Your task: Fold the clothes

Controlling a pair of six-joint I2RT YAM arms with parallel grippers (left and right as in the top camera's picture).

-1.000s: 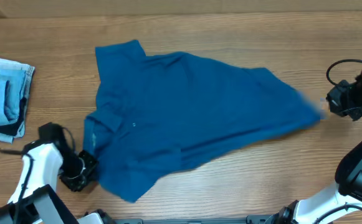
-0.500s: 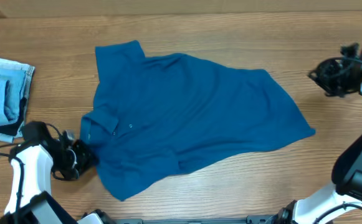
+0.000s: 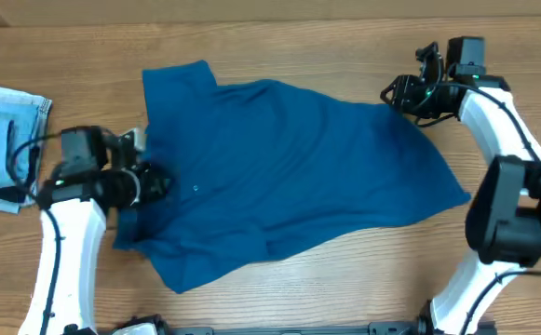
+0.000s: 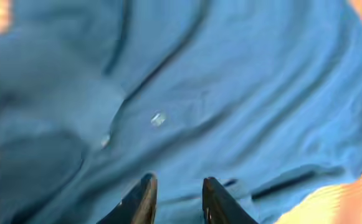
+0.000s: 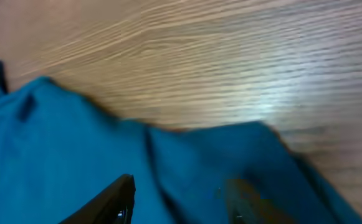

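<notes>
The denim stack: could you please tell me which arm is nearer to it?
Left. The left arm is over the shirt, next to the denim stack; the right arm is across the table.

Wooden table (image 3: 344, 288), teal shirt (image 3: 289, 177) spread across middle, pale denim stack (image 3: 0, 140) at left edge

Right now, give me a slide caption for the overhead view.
Teal shirt spread on wooden table, left gripper by its collar, right gripper at its far edge, denim stack aside.
</notes>
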